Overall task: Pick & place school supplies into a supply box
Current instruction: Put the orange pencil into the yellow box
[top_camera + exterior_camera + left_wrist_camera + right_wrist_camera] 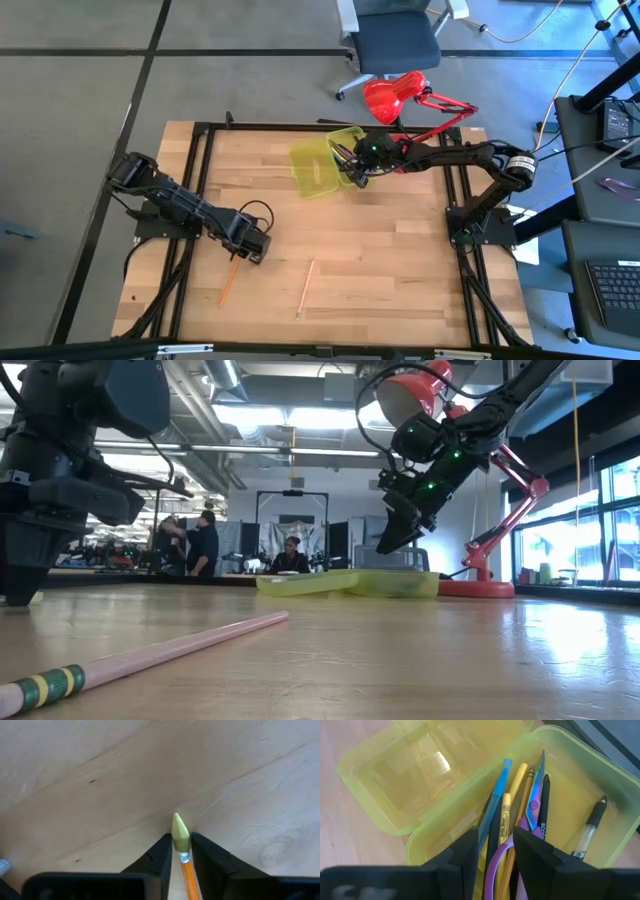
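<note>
The supply box (pixel 322 168) lies open at the table's far middle, both yellow-green halves flat on the wood. One half (pixel 580 810) holds pens, pencils and purple-handled scissors (pixel 532 815); the other (pixel 420 775) is empty. My right gripper (pixel 496 836) hangs open just above the filled half, with nothing between its fingers. An orange pencil (pixel 229 285) with a yellow-green eraser cap lies on the table at the near left. My left gripper (pixel 253 252) points down, shut on its eraser end. A pale pink pencil (pixel 306 287) lies flat near the front middle. My left gripper pinches the orange pencil at its eraser end (pixel 182 849), one finger on each side by the metal ferrule. The fingers come from above, pointing down, and lie across the pencil. The pencil lies flat on the table, its eraser cap reaching just past the fingertips.
A red desk lamp (pixel 400 97) stands at the far edge right behind the box. A black frame (pixel 200 180) runs around the tabletop. Bare wood spreads between the box and the two loose pencils. People stand in the room beyond the table.
</note>
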`<state>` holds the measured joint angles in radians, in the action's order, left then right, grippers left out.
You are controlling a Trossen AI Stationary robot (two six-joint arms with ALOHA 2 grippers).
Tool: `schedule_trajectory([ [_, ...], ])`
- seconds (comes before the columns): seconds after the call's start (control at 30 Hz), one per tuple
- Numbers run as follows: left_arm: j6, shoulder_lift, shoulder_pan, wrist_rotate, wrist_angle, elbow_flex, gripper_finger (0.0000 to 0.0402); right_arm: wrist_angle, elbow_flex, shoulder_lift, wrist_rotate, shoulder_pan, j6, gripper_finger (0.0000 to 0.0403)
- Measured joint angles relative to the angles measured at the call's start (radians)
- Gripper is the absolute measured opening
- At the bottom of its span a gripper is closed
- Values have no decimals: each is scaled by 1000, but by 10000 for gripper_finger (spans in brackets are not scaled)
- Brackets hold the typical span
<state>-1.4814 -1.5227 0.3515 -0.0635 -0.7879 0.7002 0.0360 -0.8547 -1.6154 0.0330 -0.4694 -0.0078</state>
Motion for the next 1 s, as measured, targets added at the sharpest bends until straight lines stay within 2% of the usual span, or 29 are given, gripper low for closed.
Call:
schedule_trajectory([
  [0.3,61,3,0,0,17,-1,22,-46,0,9,0,9,-1,127],
  [0.47,63,22,0,1,21,-2,19,-94,0,38,-1,39,-19,127],
  [0.57,71,52,1,19,30,-7,19,-100,0,46,-62,71,-51,127],
  [0.73,136,130,0,159,152,-6,19,-102,0,45,-244,158,-82,127],
  [0.9,300,192,0,373,411,-6,19,-192,0,45,-270,272,-95,127],
  [1.0,458,203,0,473,612,-5,19,-236,0,44,-271,338,-122,127],
])
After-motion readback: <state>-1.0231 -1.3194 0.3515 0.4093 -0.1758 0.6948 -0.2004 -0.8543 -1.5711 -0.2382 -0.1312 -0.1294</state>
